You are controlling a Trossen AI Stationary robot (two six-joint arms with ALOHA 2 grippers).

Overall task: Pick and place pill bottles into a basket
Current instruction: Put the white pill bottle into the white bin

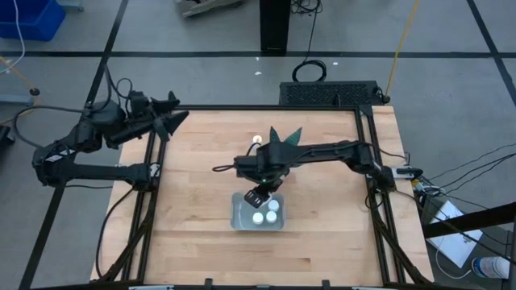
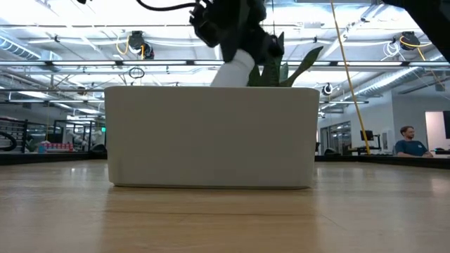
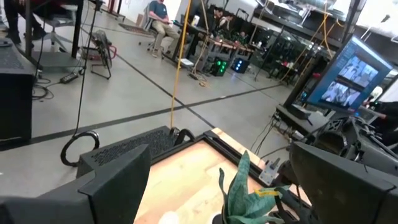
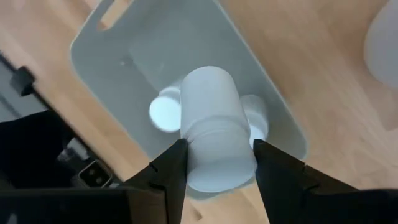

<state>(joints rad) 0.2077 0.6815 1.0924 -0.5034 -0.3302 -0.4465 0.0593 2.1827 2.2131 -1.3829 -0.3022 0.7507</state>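
The light grey-blue basket [image 1: 239,216] sits at the table's middle, its near wall filling the low view [image 2: 211,137]. Three white pill bottles [image 4: 165,113] [image 4: 256,117] stand upright in it on its floor. My right gripper [image 4: 214,155] hangs just above the basket, pointing steeply down, shut on a fourth white pill bottle [image 2: 234,68]. Another small white bottle [image 1: 256,138] stands on the table by the plant. My left gripper [image 1: 171,113] waits open over the table's far left corner, nothing between its fingers. My right gripper pinches the pill bottle between its two fingers [image 4: 176,167], on the sides of the wider end [image 4: 217,165] nearest the wrist. The fingers come from above, slanting down. The bottle is lifted clear and tilted, its free end [image 4: 208,87] pointing down over the basket's inside.
A potted plant with green leaves [image 1: 282,137] stands just beyond the basket, close to my right arm; its leaves show behind the basket [image 2: 288,67]. Bare wood lies to the basket's left, right and near side. A black frame [image 1: 371,185] runs round the table.
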